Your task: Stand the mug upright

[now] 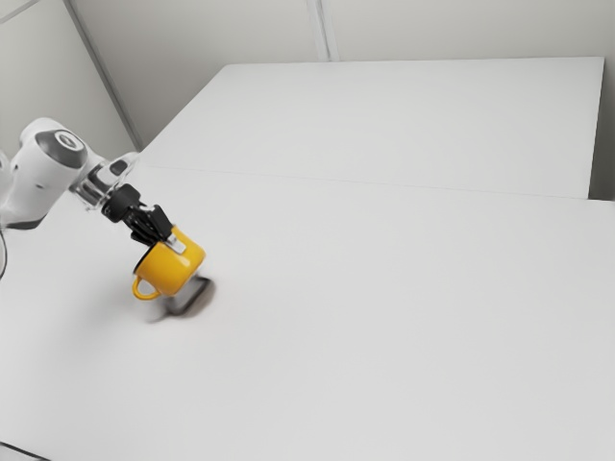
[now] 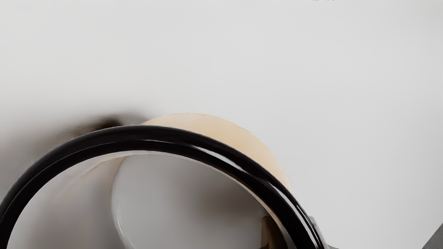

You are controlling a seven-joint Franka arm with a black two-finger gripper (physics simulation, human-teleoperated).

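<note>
The yellow mug (image 1: pixel 171 271) tilts, its mouth toward ten o'clock in the exterior view, handle (image 1: pixel 145 294) at seven. It lies at five o'clock from the gripper (image 1: pixel 173 241), which pinches its wall from inside and outside, a hold that should let it be turned upright. It seems just above the table (image 1: pixel 384 307).

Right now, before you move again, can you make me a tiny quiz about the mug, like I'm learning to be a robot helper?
1. What colour is the rim of the mug?
A) red
B) black
C) green
2. True or false: the mug is standing upright on the table.
3. Fill in: the handle is on the mug's side nearer the exterior view's ____.

Key: 1 B; 2 false; 3 left.
</note>
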